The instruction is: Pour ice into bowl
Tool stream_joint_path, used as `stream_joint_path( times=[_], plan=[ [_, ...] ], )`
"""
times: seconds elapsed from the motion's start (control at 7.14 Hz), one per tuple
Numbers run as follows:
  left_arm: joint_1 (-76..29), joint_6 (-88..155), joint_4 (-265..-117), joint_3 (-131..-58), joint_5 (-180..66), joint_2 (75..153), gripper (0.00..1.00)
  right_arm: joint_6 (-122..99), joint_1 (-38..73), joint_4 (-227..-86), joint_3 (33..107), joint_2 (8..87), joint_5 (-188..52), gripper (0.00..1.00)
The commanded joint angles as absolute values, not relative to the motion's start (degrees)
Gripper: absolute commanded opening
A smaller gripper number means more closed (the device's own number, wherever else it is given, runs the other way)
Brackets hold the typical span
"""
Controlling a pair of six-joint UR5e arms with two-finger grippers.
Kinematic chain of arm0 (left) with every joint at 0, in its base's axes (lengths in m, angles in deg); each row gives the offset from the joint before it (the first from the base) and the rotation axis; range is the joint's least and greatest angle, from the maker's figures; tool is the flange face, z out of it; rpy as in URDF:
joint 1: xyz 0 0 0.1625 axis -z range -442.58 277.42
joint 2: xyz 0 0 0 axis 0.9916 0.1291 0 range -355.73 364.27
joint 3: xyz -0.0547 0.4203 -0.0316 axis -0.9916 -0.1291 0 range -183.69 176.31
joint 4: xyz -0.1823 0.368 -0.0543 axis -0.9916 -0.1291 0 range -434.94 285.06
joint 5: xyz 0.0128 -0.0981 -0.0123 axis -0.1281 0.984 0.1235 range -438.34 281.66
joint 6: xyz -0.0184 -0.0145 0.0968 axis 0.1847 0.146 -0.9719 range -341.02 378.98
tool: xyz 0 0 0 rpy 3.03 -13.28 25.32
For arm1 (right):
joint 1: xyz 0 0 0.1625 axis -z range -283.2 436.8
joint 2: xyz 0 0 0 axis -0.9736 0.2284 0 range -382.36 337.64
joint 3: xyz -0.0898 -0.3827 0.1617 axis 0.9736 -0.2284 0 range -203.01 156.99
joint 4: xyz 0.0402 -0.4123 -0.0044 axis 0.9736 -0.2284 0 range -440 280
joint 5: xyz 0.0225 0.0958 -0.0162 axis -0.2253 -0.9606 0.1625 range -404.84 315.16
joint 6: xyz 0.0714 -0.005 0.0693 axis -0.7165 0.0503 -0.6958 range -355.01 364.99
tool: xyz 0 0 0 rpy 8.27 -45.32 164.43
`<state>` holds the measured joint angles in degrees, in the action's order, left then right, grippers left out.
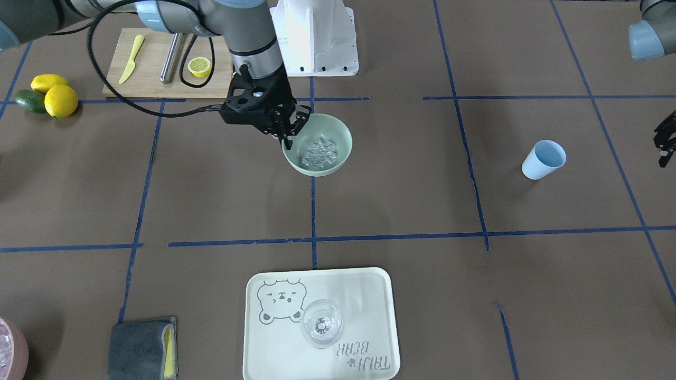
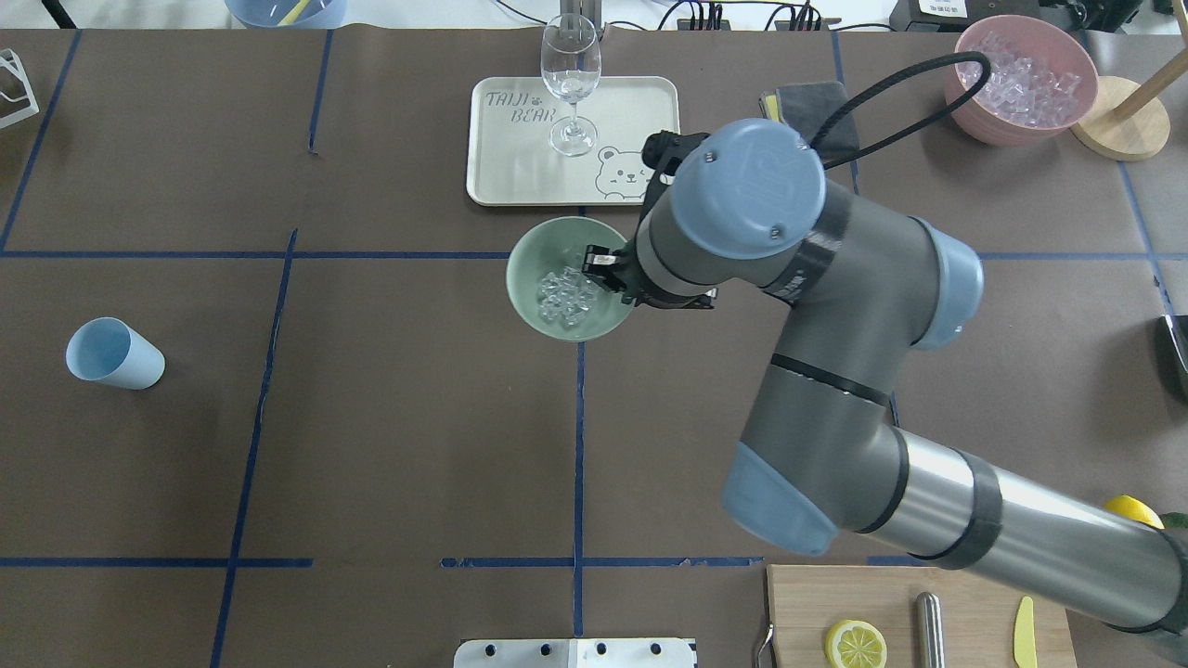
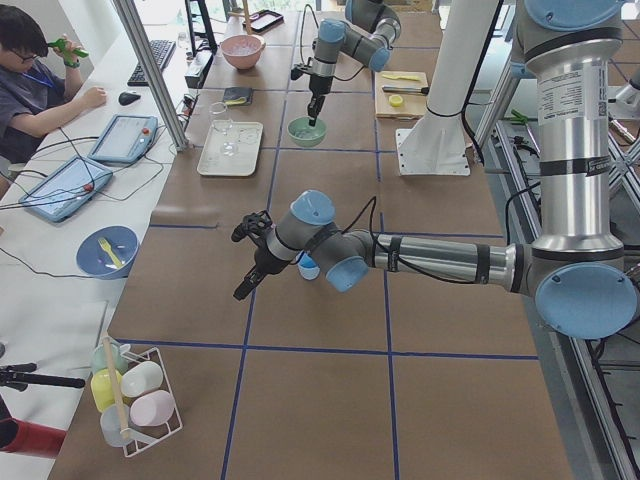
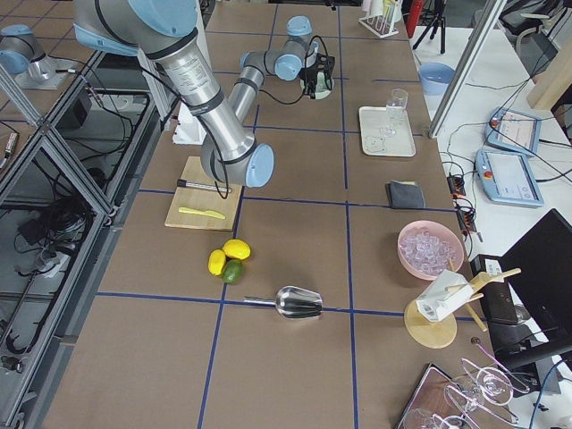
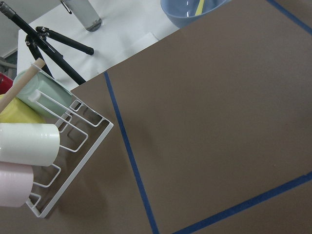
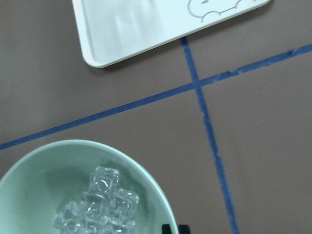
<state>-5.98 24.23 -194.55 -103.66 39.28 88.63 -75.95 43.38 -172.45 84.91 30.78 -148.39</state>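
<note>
The pale mint-green bowl [image 1: 343,138] is held in the air by my right gripper above the table's middle and holds a small heap of clear ice [image 1: 319,152]. Both also show in the overhead view, the bowl [image 2: 529,269] and the ice [image 2: 566,297]. My right gripper [image 1: 288,141] points down at the bowl's rim on the robot's side, its fingertips [image 6: 169,228] close together at the rim, shut on it. My left gripper [image 1: 663,153] hangs above bare table beside the light blue cup [image 1: 544,160], open and empty; no fingertips show in the left wrist view.
A cream tray [image 1: 369,295] with a clear wine glass [image 1: 321,323] lies beyond the bowl. A pink container of ice [image 2: 1021,79], a grey cloth [image 1: 142,349], lemons [image 1: 59,99], a cutting board [image 1: 153,79] and a metal scoop [image 4: 297,302] lie on the right arm's side.
</note>
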Motion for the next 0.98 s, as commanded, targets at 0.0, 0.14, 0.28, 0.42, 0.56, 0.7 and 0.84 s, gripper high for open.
stream_joint_path(
  times=[0.0, 0.14, 0.28, 0.42, 0.56, 0.7, 0.84],
  plan=[
    [-1.3, 16.0, -177.0, -103.0, 42.4, 93.6, 1.0, -66.3, 38.6, -172.5, 89.0, 40.0, -150.7, 0.0],
    [-0.7, 16.0, -169.3, -102.8, 44.8, 95.9, 1.0, -64.0, 37.3, -172.3, 90.1, 42.8, -150.9, 0.0],
    [-0.1, 16.7, -166.6, -102.5, 52.5, 96.0, 1.0, -61.7, 36.5, -172.1, 91.1, 45.8, -151.5, 0.0],
    [0.6, 16.9, -165.1, -101.1, 54.0, 96.2, 1.0, -58.1, 35.1, -172.1, 92.2, 48.8, -152.1, 0.0],
    [0.8, 17.3, -165.2, -100.9, 54.1, 96.2, 1.0, -54.9, 34.1, -171.7, 94.0, 52.9, -152.3, 0.0],
    [1.9, 17.3, -165.3, -100.8, 53.9, 96.2, 1.0, -54.4, 33.7, -165.1, 94.4, 59.2, -152.4, 0.0],
    [2.0, 17.3, -165.1, -100.5, 53.9, 96.2, 1.0, -54.3, 33.1, -156.5, 93.8, 65.6, -152.6, 0.0]
  ],
)
